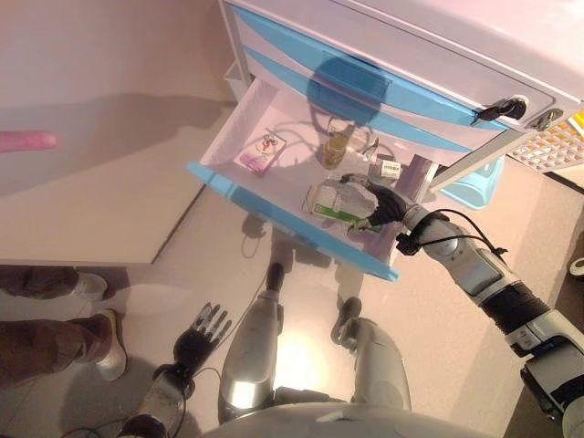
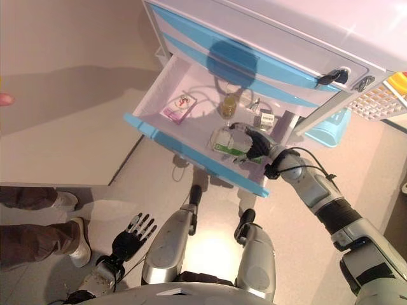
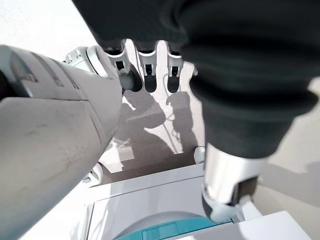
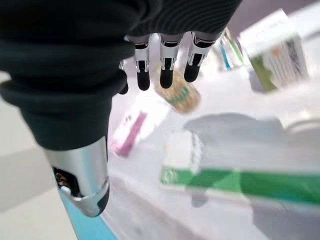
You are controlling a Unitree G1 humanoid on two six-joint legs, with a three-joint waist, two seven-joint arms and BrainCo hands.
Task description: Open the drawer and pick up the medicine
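Right hand: the right hand (image 1: 376, 203) reaches into the open drawer (image 1: 239, 128) near its front right corner, palm down over the green-and-white medicine box (image 1: 330, 203); in the right wrist view its fingers (image 4: 166, 70) run out fairly straight and its thumb stands apart, so it reads as open and holding nothing.
Medicine box: it lies flat on the drawer floor just behind the blue front edge (image 1: 274, 214), directly under the hand, and whether the fingertips touch it I cannot tell.
Long axis: the box's green stripe runs roughly along the blue front edge, roughly in line with the fingers, so a closing of thumb and fingers would likely fall across its shorter sides.
Nearer hand: the right, by far; the left hand (image 1: 203, 330) hangs low by the floor, fingers spread, well apart from the drawer and idle.
Neighbours: a pink-and-white packet (image 1: 261, 151) sits toward the drawer's back left, a small amber bottle (image 1: 336, 146) stands behind the box near the back edge, and a small white box (image 1: 391, 169) lies by the back right corner, all clear of the hand.
Stage: the drawer is already pulled out; the pick-up looks not yet done.
Next move: probably moving back over the drawer toward the amber bottle and small white box.
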